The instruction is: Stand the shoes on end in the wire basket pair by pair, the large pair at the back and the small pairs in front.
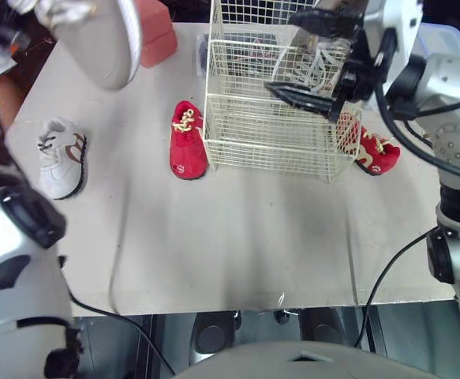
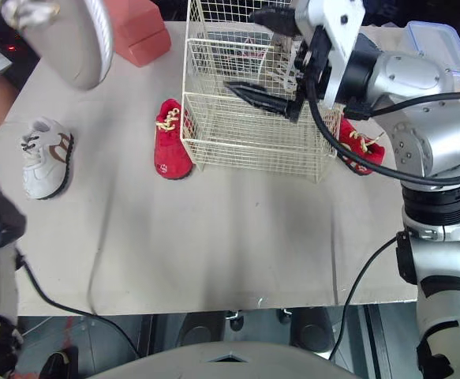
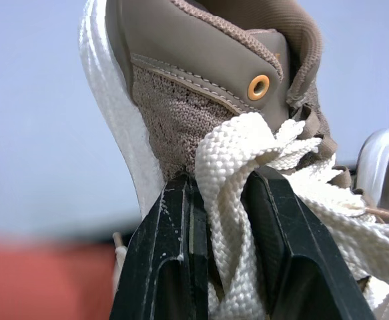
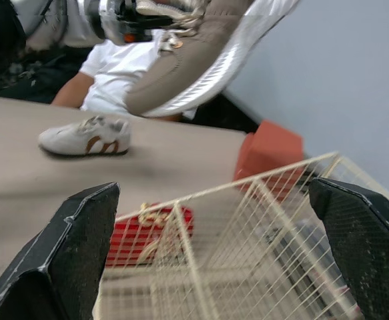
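Observation:
My left gripper (image 3: 224,180) is shut on the white laces of a large tan shoe (image 1: 107,39), which hangs high over the table's back left corner. The wire basket (image 1: 269,150) stands at the back middle of the table. Inside it at the back is a shoe with white laces (image 1: 319,61), partly hidden. My right gripper (image 1: 301,59) hovers open over the basket's top, holding nothing. One small red shoe (image 1: 187,140) lies just left of the basket, another (image 1: 375,151) just right of it. A small white shoe with brown stripes (image 1: 61,156) lies at the far left.
A pink box (image 1: 157,31) sits at the back, left of the basket. A clear plastic container (image 2: 439,39) is at the back right corner. A person in a white shirt (image 4: 114,60) sits beyond the table's left side. The table's front half is bare.

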Controlling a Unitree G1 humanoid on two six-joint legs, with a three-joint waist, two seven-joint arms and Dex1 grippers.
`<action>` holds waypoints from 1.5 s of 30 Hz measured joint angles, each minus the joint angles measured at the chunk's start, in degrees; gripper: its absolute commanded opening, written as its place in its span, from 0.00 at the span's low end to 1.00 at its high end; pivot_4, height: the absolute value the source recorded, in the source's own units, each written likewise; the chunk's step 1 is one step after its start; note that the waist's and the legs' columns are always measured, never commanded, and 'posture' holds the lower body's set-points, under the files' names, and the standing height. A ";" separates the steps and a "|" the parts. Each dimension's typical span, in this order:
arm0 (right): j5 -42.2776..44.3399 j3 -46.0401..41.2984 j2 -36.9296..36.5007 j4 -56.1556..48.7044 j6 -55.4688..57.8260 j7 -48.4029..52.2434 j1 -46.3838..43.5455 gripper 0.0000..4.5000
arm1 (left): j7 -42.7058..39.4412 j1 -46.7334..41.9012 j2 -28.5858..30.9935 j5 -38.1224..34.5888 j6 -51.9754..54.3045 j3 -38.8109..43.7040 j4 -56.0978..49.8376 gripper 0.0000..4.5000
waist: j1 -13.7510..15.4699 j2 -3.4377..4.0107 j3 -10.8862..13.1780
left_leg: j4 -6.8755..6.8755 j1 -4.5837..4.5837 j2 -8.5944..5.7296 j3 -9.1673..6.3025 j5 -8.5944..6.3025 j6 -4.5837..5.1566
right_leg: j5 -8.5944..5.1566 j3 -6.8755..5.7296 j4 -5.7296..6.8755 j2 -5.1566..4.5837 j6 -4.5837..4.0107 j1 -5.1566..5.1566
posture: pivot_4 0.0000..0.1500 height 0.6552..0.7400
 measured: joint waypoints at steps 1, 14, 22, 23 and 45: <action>-0.02 -0.09 0.00 0.04 0.01 -0.09 0.00 1.00 | 0.33 -0.52 -0.52 0.00 -0.64 -0.26 -0.27 0.13 | -0.13 0.00 0.00 | 0.00 0.00 0.00 0.01 0.00 0.00 | 0.00 0.01 0.02 0.00 0.00 -0.01 | 1.00 0.36; 1.05 -5.46 -0.96 1.28 3.86 -6.44 -0.23 1.00 | 18.93 -10.80 -21.08 12.52 -33.04 -10.69 7.32 0.13 | -1.82 0.02 0.01 | -0.09 0.04 0.02 0.34 0.01 0.00 | 0.00 0.34 0.36 0.05 -0.01 -0.39 | 1.00 0.36; 2.53 -9.37 -1.88 1.43 6.89 -9.96 -0.24 1.00 | 26.81 -11.50 -23.70 15.56 -42.69 -10.70 12.25 0.13 | -1.54 0.02 0.01 | -0.12 0.00 0.02 0.40 0.01 0.00 | 0.00 0.39 0.31 0.02 -0.01 -0.43 | 1.00 0.36; 2.66 -9.62 -1.90 1.53 7.14 -10.24 -0.24 1.00 | 27.25 -11.42 -24.01 15.69 -43.25 -10.71 12.41 0.13 | -1.46 0.02 0.01 | -0.12 -0.01 0.02 0.40 0.01 0.00 | 0.00 0.38 0.31 0.02 -0.01 -0.43 | 1.00 0.36; 9.84 -11.73 1.54 -15.89 12.86 -22.93 10.76 1.00 | 31.35 -2.24 -28.84 21.65 -49.76 -16.02 15.61 0.13 | -0.49 0.03 0.00 | -0.14 -0.07 0.00 0.44 0.01 0.01 | 0.00 0.43 0.34 0.03 -0.01 -0.53 | 1.00 0.36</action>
